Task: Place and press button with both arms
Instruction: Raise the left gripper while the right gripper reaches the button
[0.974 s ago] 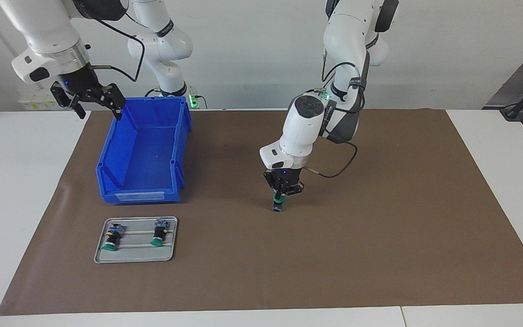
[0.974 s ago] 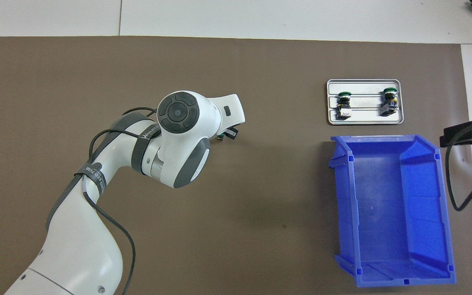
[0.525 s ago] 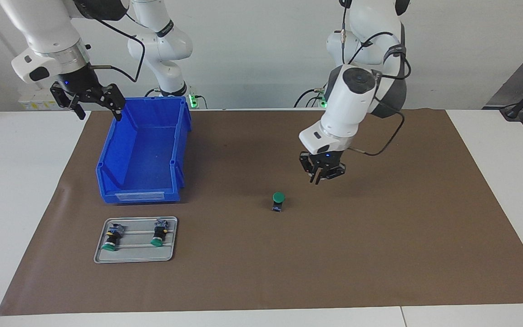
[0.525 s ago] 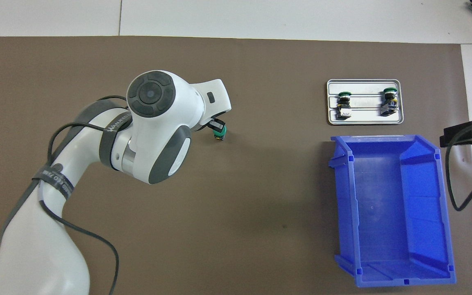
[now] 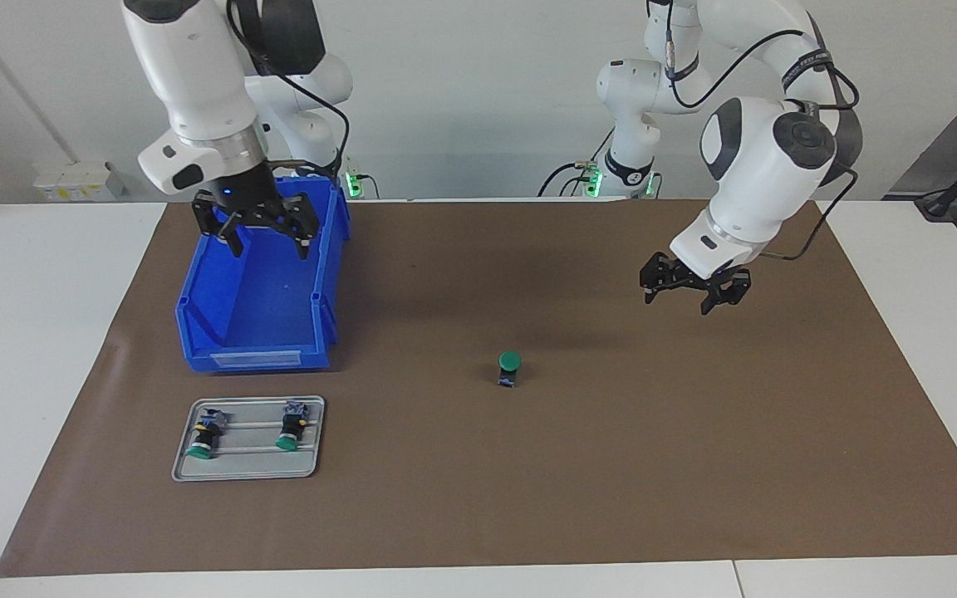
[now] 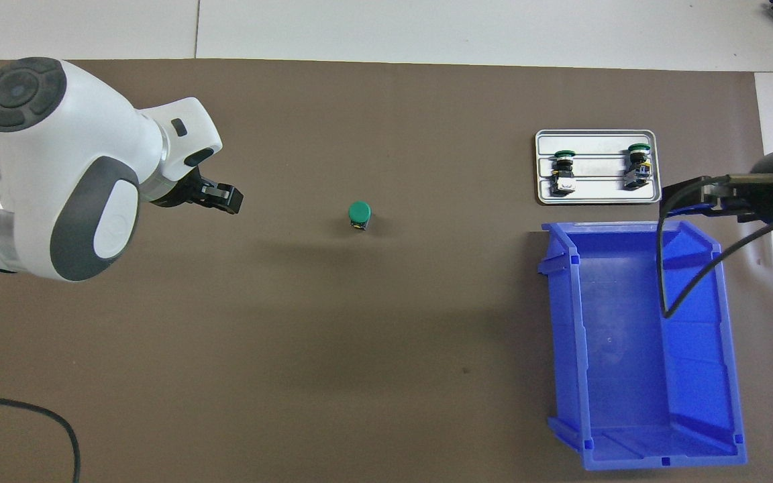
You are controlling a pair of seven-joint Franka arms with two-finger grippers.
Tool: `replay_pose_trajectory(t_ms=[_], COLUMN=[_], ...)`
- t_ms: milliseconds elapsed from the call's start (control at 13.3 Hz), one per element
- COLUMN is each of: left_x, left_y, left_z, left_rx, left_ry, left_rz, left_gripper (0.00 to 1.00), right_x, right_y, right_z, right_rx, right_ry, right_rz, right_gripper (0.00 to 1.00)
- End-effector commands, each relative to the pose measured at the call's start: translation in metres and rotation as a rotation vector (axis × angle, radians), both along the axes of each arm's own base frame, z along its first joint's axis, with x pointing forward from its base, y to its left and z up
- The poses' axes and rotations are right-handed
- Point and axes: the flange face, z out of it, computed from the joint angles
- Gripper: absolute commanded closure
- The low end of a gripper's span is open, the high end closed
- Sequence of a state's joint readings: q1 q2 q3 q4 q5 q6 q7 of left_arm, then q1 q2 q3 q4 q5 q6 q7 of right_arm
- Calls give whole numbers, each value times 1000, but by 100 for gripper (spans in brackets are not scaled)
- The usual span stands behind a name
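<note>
Since the earlier frames the left arm has let go of the small push-button switch with the round green cap and black body [image 5: 509, 368] and swung away toward its own end of the surface, while the right arm has come in from outside the brown mat to a spot above the blue plastic bin [image 5: 261, 278].

The button now stands upright and alone on the brown paper mat [image 5: 694, 465], cap upward, near the middle of the surface and well apart from both arms. The overhead view shows the same: the green cap [image 6: 359, 212] sits free on the mat with nothing touching it.

The left tool [image 5: 691, 291] hangs in the air over bare mat toward the left arm's end, empty, its fingers spread apart. The right tool [image 5: 265, 232] hovers over the bin's end farther from the robots, also empty, with its fingers set wide.

Farther from the robots than the bin lies a flat silver metal tray [image 5: 246, 472] carrying two more green-capped buttons [image 5: 201, 436], both on their sides in its grooves.

As I judge it, the placing half of the task is done: one button is set down upright and released. The pressing half is left. The right arm seems the likely one to do it; it would have to cross from the bin to the button and come down squarely on the cap, since an off-centre push could tip so small a standing part.
</note>
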State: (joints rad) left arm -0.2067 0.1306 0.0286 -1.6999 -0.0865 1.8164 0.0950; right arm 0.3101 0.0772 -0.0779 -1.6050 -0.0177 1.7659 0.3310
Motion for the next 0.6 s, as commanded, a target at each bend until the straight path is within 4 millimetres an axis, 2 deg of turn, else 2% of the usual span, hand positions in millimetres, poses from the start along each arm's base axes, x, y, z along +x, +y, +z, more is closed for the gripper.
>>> replay_pose_trajectory(t_ms=[0, 75, 150, 300, 375, 525], left_x=[-17, -18, -20, -22, -23, -23], left_y=[25, 34, 37, 51, 57, 63], left_z=[28, 37, 46, 65, 74, 102], left_rx=[10, 9, 9, 13, 14, 52], left_ry=[-14, -20, -14, 4, 7, -2], left_rz=[15, 29, 34, 53, 60, 57], left_gripper=[0, 0, 0, 0, 0, 0], right_x=[28, 34, 43, 50, 53, 49], right_y=[85, 126, 153, 204, 221, 273], right_z=[-53, -74, -90, -125, -140, -180], right_rx=[-3, 8, 27, 58, 68, 69], right_ry=[-4, -16, -37, -67, -75, -81], right_rz=[-43, -66, -124, -193, -239, -269], right_gripper=[0, 0, 0, 0, 0, 0])
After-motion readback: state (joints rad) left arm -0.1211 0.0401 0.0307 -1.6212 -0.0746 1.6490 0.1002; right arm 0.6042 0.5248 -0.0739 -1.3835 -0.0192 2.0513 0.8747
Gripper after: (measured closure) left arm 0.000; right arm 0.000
